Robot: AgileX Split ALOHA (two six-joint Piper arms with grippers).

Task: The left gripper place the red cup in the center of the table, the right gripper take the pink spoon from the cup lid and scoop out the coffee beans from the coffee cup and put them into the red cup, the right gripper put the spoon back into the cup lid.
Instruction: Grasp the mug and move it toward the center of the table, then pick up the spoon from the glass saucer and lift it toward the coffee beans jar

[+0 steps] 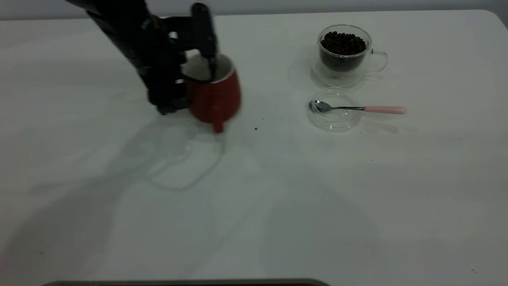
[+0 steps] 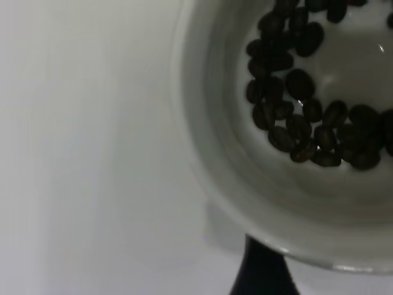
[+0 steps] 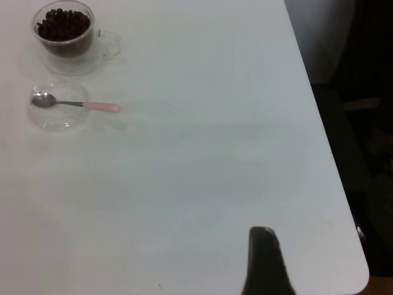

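My left gripper (image 1: 199, 75) is open at the rim of the red cup (image 1: 216, 97), one finger inside and one outside, left of the table's (image 1: 254, 190) middle. The cup stands on the table, its handle toward the front. In the left wrist view its white inside (image 2: 245, 184) holds several coffee beans (image 2: 301, 123). The coffee cup (image 1: 344, 53), heaped with beans (image 1: 343, 43), stands at the back right. In front of it lies the cup lid (image 1: 332, 119) with the pink spoon (image 1: 384, 110), bowl in the lid. My right gripper (image 3: 264, 261) hovers near the table's corner, far from them.
A few dark specks (image 1: 256, 128) lie on the table right of the red cup. The rounded table corner (image 3: 359, 270) and a dark drop beyond it lie close to the right gripper. The coffee cup (image 3: 64, 31) and lid (image 3: 58, 120) show far off in the right wrist view.
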